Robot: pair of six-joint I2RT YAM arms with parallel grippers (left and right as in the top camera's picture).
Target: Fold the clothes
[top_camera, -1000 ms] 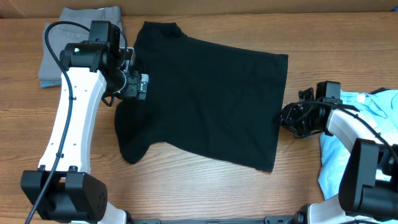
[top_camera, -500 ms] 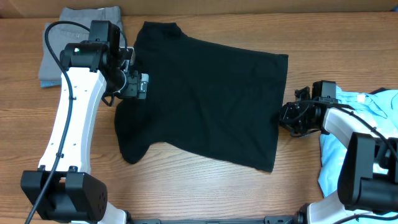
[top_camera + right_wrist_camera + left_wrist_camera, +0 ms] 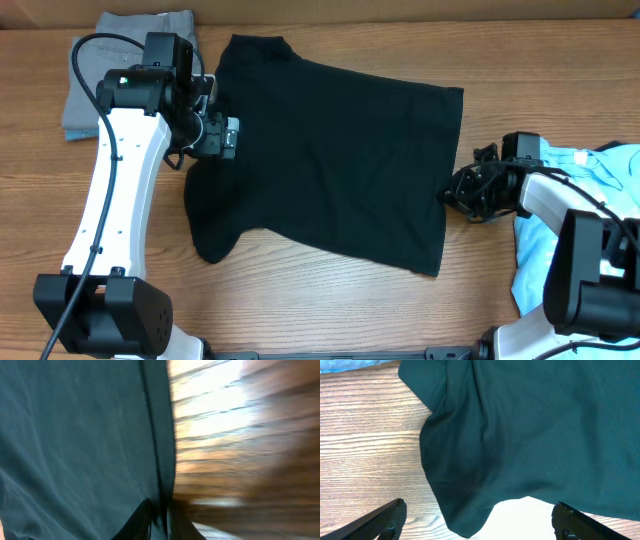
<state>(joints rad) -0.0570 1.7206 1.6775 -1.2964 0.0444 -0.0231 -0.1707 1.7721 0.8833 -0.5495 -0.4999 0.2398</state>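
A black short-sleeved shirt [image 3: 330,160] lies spread flat on the wooden table, its collar at the far left. My left gripper [image 3: 222,138] hovers over the shirt's left sleeve with its jaws wide open; in the left wrist view the gripper [image 3: 480,525] has only the sleeve [image 3: 465,485] lying below it, nothing held. My right gripper [image 3: 452,193] is at the shirt's right hem. In the right wrist view its fingers [image 3: 142,520] are pinched together on the hem edge [image 3: 162,460]. A light blue tee [image 3: 610,170] lies crumpled at the right edge, under the right arm.
A folded grey garment [image 3: 130,60] sits at the far left corner, behind the left arm. Bare wood table [image 3: 320,300] shows along the front and between the shirt and the blue tee.
My right gripper has slid a little left onto the shirt's right hem and its jaws have closed on it. The left arm and the shirt have not moved.
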